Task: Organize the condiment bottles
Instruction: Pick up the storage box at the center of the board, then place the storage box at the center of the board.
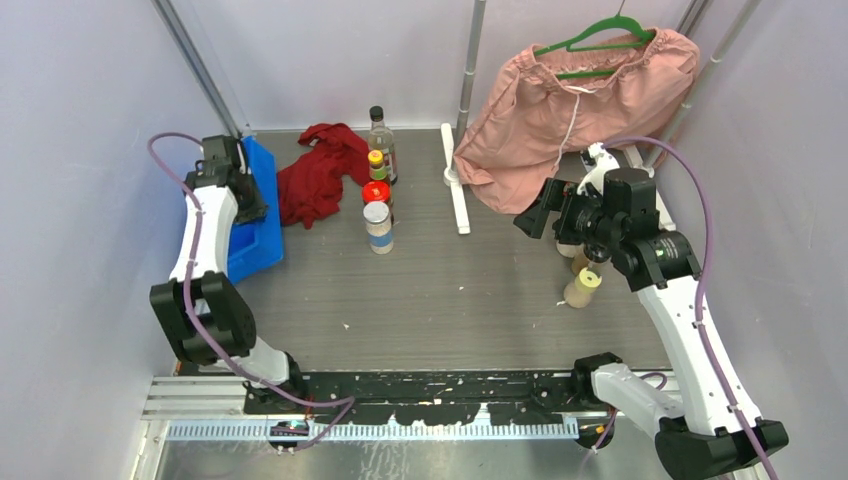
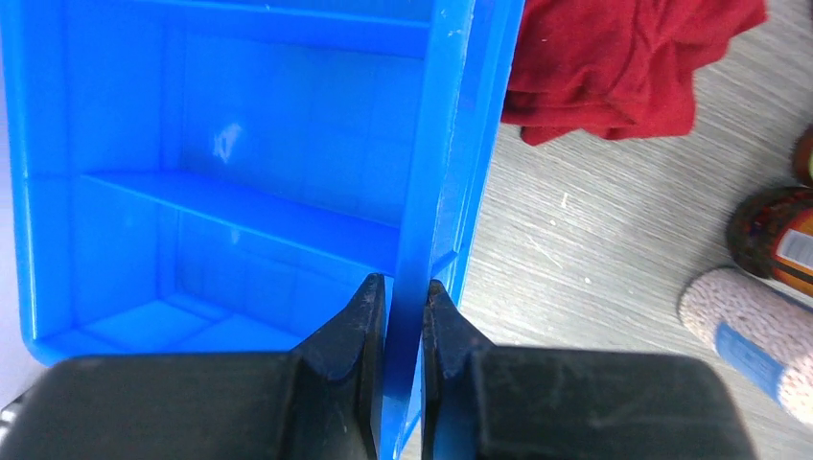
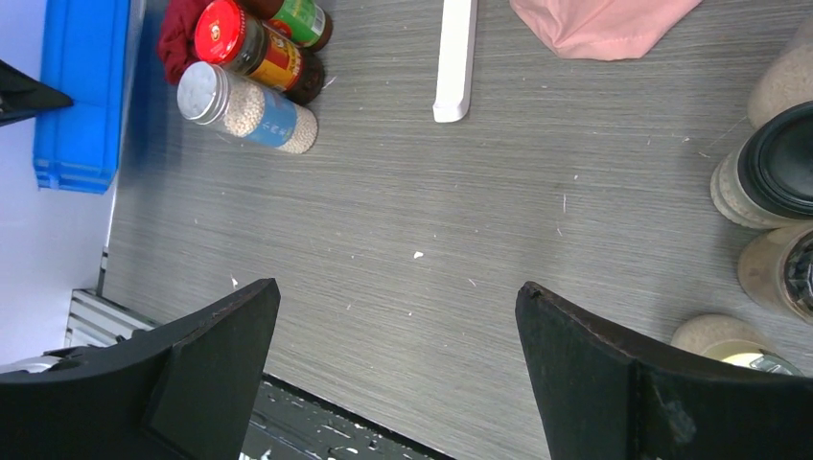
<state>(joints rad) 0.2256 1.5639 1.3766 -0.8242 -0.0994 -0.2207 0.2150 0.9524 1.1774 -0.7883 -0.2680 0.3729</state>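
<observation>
Several condiment bottles stand in a row at the table's middle: a tall clear bottle with a black cap (image 1: 379, 138), a yellow-capped bottle (image 1: 376, 162), a red-capped jar (image 1: 376, 192) and a silver-capped jar (image 1: 378, 228). More beige bottles (image 1: 582, 288) stand at the right, partly hidden under my right arm. The right wrist view shows four of these: a beige one at the top right edge, a black-capped jar (image 3: 772, 168), a beige jar (image 3: 781, 273) and another at the bottom edge (image 3: 733, 340). My left gripper (image 2: 406, 290) is shut on the right wall of the blue tray (image 2: 240, 144). My right gripper (image 3: 398, 297) is open and empty above bare table.
A red cloth (image 1: 318, 172) lies between the tray (image 1: 262, 230) and the bottle row. A white bar (image 1: 456, 185) lies right of the row. Pink shorts on a green hanger (image 1: 575, 95) hang at the back right. Walls close in on the left, back and right.
</observation>
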